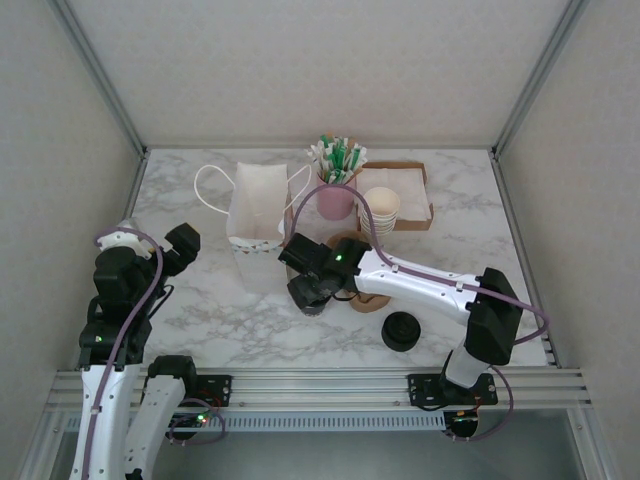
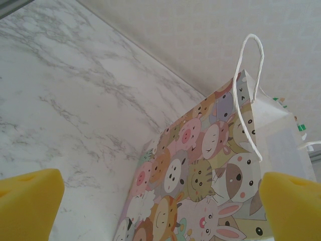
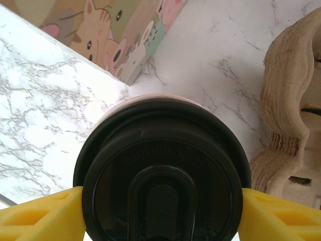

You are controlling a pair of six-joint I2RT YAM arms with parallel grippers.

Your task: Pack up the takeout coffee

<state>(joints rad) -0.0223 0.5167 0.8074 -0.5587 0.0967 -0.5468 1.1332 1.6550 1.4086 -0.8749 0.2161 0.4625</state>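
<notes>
Loads of bare table [image 1: 230, 310] front-left of the bag [image 1: 255, 215]. Right side's cramped tho: wooden holder [image 1: 368, 300] sits just beside the right gripper [image 1: 310, 292] clamped on the coffee [image 3: 163, 170], black lids [image 1: 400, 330] near, straw cup [image 1: 337, 195] behind.

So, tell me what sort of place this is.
Probably a mock café takeout counter in a robot test cell: stack of paper cups, pink cup of straws, lidded takeout coffee near a paper bag.

Top cam looked down from behind at whole tabletop [image 1: 240, 320]; wrist cams sat v. close, all three sharing the bag [image 1: 255, 215].
</notes>
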